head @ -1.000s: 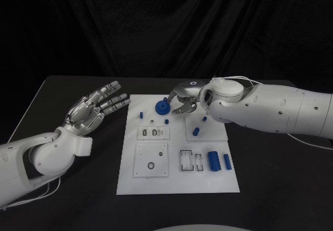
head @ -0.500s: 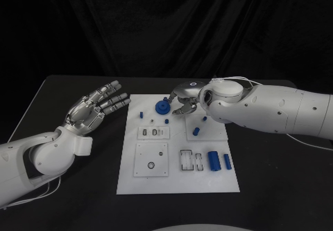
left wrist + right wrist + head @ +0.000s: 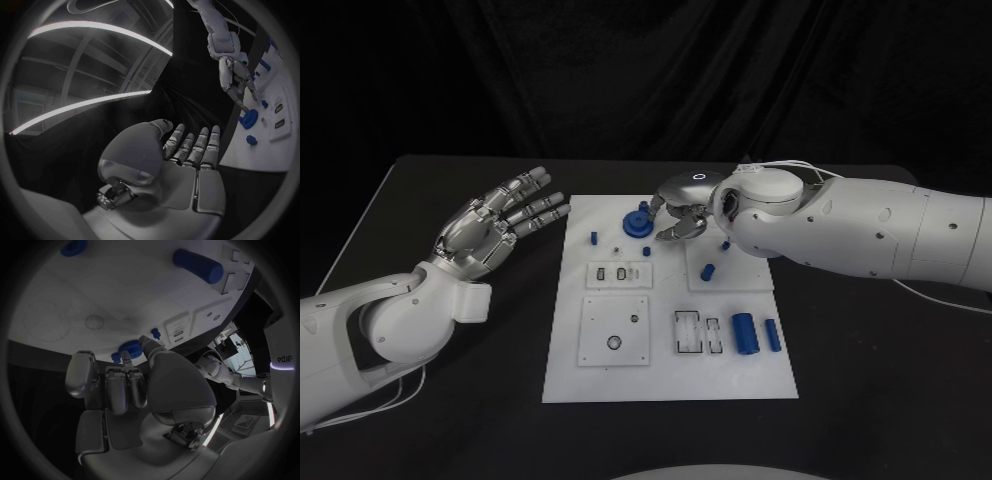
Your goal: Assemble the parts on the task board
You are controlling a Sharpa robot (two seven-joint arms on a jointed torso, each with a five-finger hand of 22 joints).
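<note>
Blue gear mostly visible, close beside right hand fingers; left hand spread.

Dim, dark backdrop; overhead light brightens the task board; wrist views bend at edges

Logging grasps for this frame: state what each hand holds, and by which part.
The right hand is closed just beside the blue gear, not gripping it, at the far edge of the task board. The left hand holds nothing, fingers spread above the table.
</note>
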